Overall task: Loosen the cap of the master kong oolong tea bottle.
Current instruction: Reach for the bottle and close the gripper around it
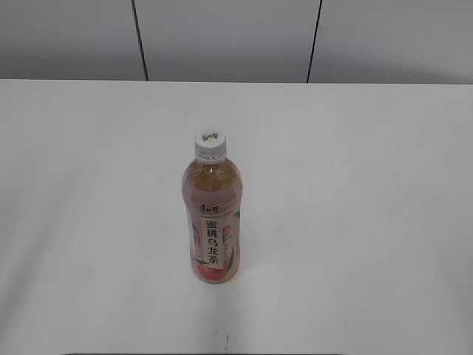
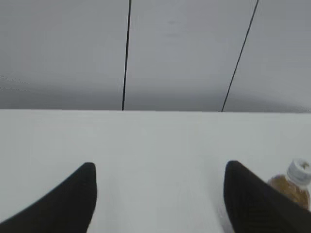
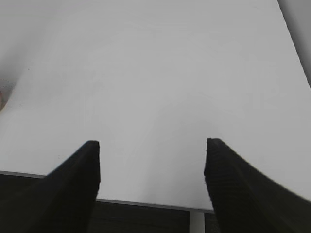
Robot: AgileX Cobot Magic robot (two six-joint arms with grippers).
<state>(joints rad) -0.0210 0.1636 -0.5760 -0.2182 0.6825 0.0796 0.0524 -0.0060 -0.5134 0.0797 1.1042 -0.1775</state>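
Observation:
The master kong oolong tea bottle (image 1: 211,222) stands upright in the middle of the white table (image 1: 355,222), pink peach label facing the camera. Its white cap (image 1: 209,143) sits on the neck. In the left wrist view the bottle's top (image 2: 293,187) and cap (image 2: 299,170) show at the far right, partly behind the right finger. My left gripper (image 2: 159,170) is open and empty, to the left of the bottle. My right gripper (image 3: 151,148) is open and empty over the table's near edge. A sliver of the bottle (image 3: 2,97) shows at the left edge. Neither gripper shows in the exterior view.
A grey panelled wall (image 1: 222,37) with dark vertical seams runs behind the table's far edge. The table's front edge (image 3: 146,204) shows in the right wrist view, with dark space below it.

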